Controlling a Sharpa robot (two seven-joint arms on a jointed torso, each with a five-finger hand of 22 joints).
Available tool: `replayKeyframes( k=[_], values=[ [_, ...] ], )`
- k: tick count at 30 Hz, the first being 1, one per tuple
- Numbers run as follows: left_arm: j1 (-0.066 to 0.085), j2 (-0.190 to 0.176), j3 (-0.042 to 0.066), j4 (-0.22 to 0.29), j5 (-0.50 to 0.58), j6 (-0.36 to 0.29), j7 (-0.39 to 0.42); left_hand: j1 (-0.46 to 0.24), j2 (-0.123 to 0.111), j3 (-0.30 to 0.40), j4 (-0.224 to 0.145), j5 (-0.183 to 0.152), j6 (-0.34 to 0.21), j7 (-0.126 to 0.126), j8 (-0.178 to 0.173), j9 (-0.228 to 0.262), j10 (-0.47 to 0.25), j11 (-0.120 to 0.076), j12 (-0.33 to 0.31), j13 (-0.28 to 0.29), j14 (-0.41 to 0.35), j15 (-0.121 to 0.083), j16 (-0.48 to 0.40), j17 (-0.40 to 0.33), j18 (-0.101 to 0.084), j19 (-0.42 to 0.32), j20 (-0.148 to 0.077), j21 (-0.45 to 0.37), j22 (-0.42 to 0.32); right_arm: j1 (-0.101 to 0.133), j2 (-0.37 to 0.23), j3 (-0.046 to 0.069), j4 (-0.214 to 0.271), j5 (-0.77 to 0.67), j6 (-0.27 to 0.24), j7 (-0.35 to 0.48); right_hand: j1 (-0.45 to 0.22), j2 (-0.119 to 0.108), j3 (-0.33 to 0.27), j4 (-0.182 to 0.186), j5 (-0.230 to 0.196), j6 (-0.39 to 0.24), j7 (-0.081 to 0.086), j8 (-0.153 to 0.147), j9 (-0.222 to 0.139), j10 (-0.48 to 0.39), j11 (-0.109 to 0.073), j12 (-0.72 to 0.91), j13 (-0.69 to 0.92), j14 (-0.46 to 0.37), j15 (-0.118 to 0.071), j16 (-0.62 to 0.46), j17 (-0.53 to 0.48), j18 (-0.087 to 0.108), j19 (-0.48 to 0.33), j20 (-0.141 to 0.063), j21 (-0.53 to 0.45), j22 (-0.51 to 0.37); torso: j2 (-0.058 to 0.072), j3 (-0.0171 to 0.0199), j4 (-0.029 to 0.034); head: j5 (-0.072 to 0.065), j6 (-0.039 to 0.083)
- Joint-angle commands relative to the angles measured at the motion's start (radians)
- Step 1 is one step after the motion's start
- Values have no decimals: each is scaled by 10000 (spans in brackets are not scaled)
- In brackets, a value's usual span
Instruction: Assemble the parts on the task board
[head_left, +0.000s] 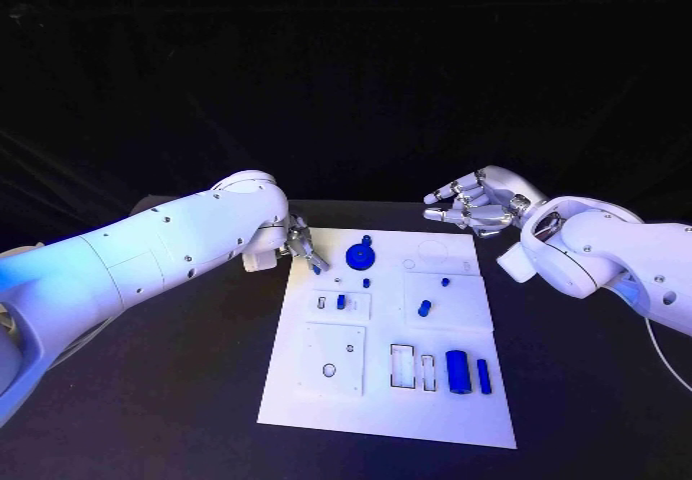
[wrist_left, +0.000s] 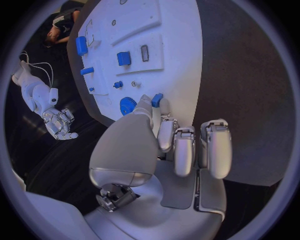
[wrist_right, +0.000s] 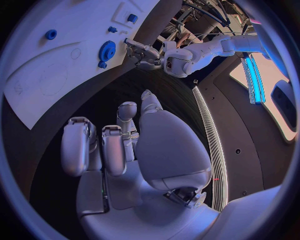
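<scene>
Nearest you, a blue cylinder (head_left: 457, 372) and slim bar (head_left: 483, 376) lie at the board's (head_left: 325, 405) near edge. Your left hand (head_left: 303, 245) pinches a small blue part (wrist_left: 157, 99) at the far left corner beside the blue gear (head_left: 359, 258). Next, I judge, you must seat it; the right hand (head_left: 476, 205) hovers empty, fingers loosely curled.
</scene>
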Motion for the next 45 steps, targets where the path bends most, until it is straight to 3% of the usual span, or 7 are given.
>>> replayKeyframes(
  k=[1,5,10,12,28,35,45],
  values=[
    [-9,15,-4,4,69,-9,230,999,639,579,-273,80,-137,-19,-121,-60,-10,-83,-99,-507,1044,-91,31,2634,-17,688,-80,-44,1821,-7,11,1,-5,-5,140,111,-17,34,-42,-12,27,39,-12,47,12,-80,-13,-3,-3,744,-1,-27,1495,66,-54,3,-38,-15,-1,3,3,9,-12],
    [-10,-10,-4,34,252,-278,427,1172,289,2003,-455,89,-221,115,-109,-98,-14,-7,-139,-519,1044,10,31,2634,-13,681,-45,-69,1805,-8,16,1,-17,-3,149,112,8,60,-38,-24,40,43,-13,49,13,-80,-15,8,0,744,-3,-30,1492,66,-54,2,-40,-15,-2,4,5,11,-18],
    [-10,-133,-4,214,519,-754,637,-89,-1041,5306,-547,182,-292,186,374,155,84,-1,-115,-509,1044,78,31,2634,-9,689,-11,-91,1813,-17,25,1,-37,-3,179,107,8,60,-38,-24,40,43,-13,49,13,-80,-15,8,0,744,-3,-30,1492,66,-54,2,-40,-15,-11,5,9,10,-23],
    [-10,-225,-4,346,603,-893,669,-161,-1158,5620,-721,216,-296,115,474,214,92,4,-116,-514,1044,41,31,2634,-12,691,7,-91,1818,-23,27,0,-45,-7,191,104,8,60,-38,-24,40,43,-13,49,13,-80,-15,8,0,744,-3,-30,1492,66,-54,2,-40,-15,-17,8,10,23,-25],
    [-49,-1877,-137,3087,888,-2748,335,-893,-1530,6608,-1176,455,-277,50,849,397,187,-36,-154,-600,1044,-8,31,2634,-55,771,-34,35,1988,-49,17,-11,-81,-36,267,72,18,71,-36,-28,45,44,-13,50,13,-80,-16,12,0,744,-3,-34,1489,67,-55,1,-43,-19,-51,55,87,24,-79],
    [-455,-2483,-263,4209,793,-3734,45,-1095,-1608,6833,-1306,625,-235,25,929,418,223,-62,-171,-636,1044,-30,31,2634,-67,794,-58,73,2037,-61,8,-19,-78,-42,270,72,18,71,-36,-28,45,44,-13,50,13,-80,-16,12,0,744,-3,-34,1489,67,-55,1,-43,-19,-53,54,96,46,-121],
    [-915,-2611,-299,4586,233,-3989,-189,-1221,-1609,6966,-1365,681,-208,13,976,430,204,-75,-269,-754,1044,-41,31,2634,-72,804,-70,88,2056,-69,36,-24,-88,-46,289,84,39,79,-37,-41,53,47,-15,51,13,-85,-17,7,-7,743,-5,-38,1485,66,-53,0,-42,-16,-42,45,69,74,-173]
  ],
)
